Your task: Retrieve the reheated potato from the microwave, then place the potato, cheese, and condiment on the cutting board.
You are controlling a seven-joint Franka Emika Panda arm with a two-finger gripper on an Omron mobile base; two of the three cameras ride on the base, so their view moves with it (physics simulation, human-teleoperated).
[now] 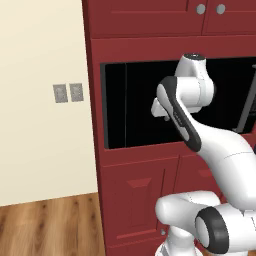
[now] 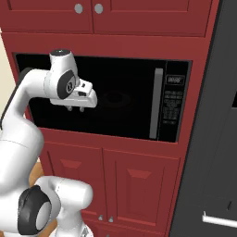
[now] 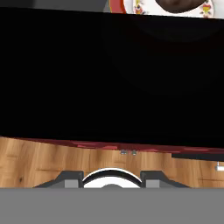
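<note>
**Robot hand before the built-in microwave**

The black microwave (image 2: 106, 99) sits framed in dark red cabinetry (image 2: 115, 166). Its grey bar handle (image 2: 158, 103) and control panel (image 2: 173, 107) are at the right. The gripper (image 2: 75, 109) points downward just in front of the dark glass; its fingers are apart. The hand view shows a patterned white plate (image 3: 168, 8) holding something dark at its top edge, wood floor (image 3: 39, 159) below.
</note>
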